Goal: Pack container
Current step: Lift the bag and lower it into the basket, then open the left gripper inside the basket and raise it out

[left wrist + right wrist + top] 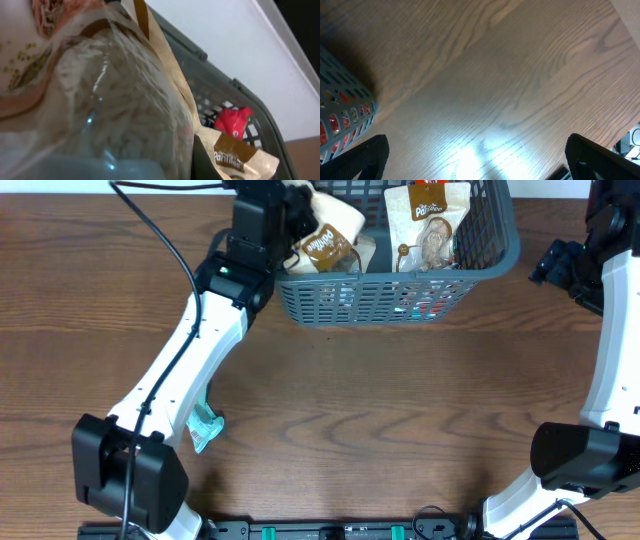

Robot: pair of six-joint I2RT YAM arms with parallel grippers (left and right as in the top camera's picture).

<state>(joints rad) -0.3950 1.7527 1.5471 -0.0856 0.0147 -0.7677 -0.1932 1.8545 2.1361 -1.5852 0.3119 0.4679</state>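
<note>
Gripping a packet (328,242), left pincer (292,218) hangs above left end of container (400,302).

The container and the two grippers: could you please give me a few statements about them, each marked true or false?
1. The left gripper is shut on a cream snack bag at the left end of the container. True.
2. The right gripper holds a packet. False: it is open and empty, over bare table.
3. The container has nothing in it. False: a brown-and-cream packet and a red packet are inside.
4. A teal packet lies on the table outside the container, beside the left arm. True.
</note>
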